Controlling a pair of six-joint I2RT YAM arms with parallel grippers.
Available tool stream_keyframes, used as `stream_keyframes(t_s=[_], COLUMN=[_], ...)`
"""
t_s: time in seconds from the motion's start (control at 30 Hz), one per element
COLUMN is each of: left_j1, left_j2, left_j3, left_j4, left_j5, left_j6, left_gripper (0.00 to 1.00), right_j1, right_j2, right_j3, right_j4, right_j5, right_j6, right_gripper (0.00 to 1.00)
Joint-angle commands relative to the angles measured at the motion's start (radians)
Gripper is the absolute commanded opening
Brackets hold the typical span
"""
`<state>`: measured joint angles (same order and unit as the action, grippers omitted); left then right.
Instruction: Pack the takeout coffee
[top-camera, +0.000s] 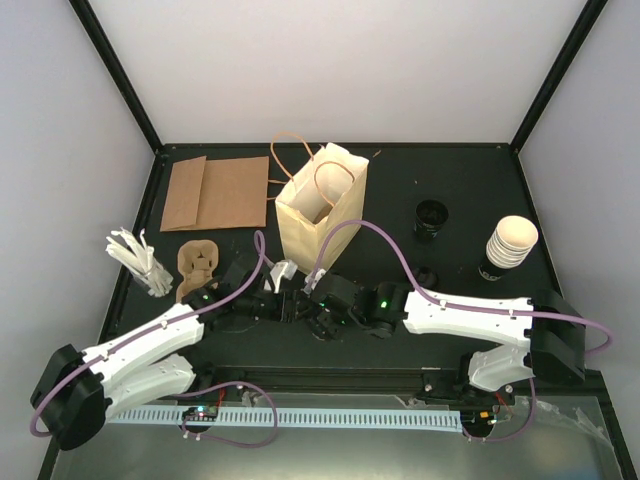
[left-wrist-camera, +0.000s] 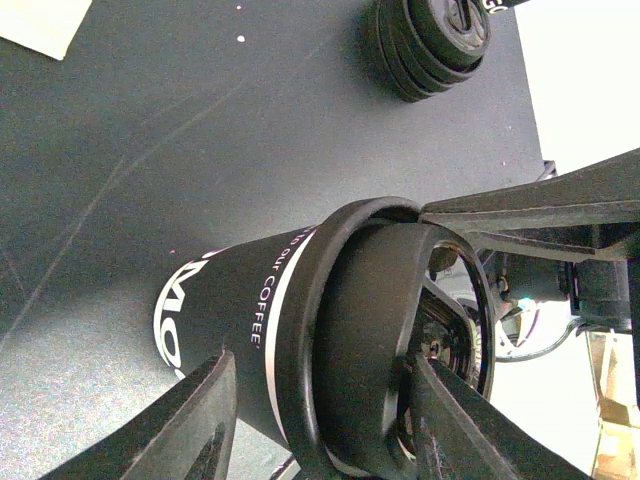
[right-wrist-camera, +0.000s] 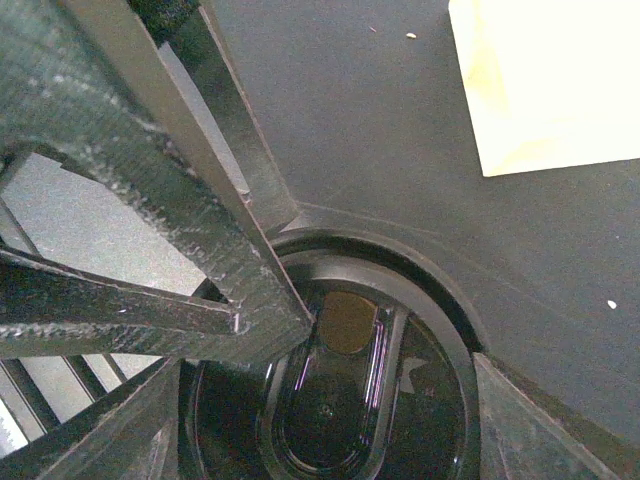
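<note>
**Lid goes on before bagging**

The left gripper (left-wrist-camera: 325, 415) has its fingers at the edge of the lid on the takeout coffee (left-wrist-camera: 225, 320), a black printed cup, apparently to steady it. The right gripper (right-wrist-camera: 385, 350) is closed around the black lid (right-wrist-camera: 335, 420), seating it on the rim. The paper bag (top-camera: 310, 225) stands open just beyond both grippers.

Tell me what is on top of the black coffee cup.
A black plastic lid sits on the black coffee cup, covering its mouth. What the cup holds cannot be seen: the lid hides it.
</note>
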<state>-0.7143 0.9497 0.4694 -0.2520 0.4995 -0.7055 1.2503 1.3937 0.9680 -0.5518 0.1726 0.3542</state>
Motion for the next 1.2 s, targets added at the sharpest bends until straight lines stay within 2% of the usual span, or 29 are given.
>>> stream_keyframes(t_s=[0.0, 0.23, 0.43, 0.5, 0.57, 0.6, 0.97, 1.17], left_j1=[-0.005, -0.005, -0.007, -0.007, -0.008, -0.008, -0.01, -0.01], left_j2=[0.027, 0.047, 0.06, 0.056, 0.052, 0.051, 0.02, 0.009], left_j3=[0.022, 0.025, 0.025, 0.026, 0.027, 0.029, 0.068, 0.098], left_j4=[-0.025, -0.03, -0.029, -0.03, -0.029, -0.032, -0.054, -0.048], left_j5=[-0.03, -0.039, -0.041, -0.042, -0.042, -0.041, -0.033, -0.003], left_j6=[0.031, 0.042, 0.043, 0.043, 0.044, 0.043, 0.042, 0.031], left_gripper=[0.49, 0.48, 0.48, 0.48, 0.48, 0.48, 0.48, 0.53], right_j1=[0.011, 0.011, 0.012, 0.012, 0.012, 0.011, 0.01, 0.007], right_j2=[0.011, -0.01, -0.004, -0.008, -0.012, -0.016, -0.098, -0.145], right_j3=[-0.025, -0.007, 0.028, 0.039, 0.051, 0.059, 0.072, 0.034], right_j4=[-0.132, -0.123, -0.131, -0.134, -0.133, -0.132, -0.165, -0.164], right_j5=[-0.003, 0.016, 0.039, 0.059, 0.074, 0.08, 0.101, 0.083], right_j6=[0.028, 0.031, 0.021, 0.024, 0.025, 0.025, 0.038, 0.056], right_gripper=[0.67, 0.7, 0.76, 0.84, 0.98, 1.0, 1.0, 1.0])
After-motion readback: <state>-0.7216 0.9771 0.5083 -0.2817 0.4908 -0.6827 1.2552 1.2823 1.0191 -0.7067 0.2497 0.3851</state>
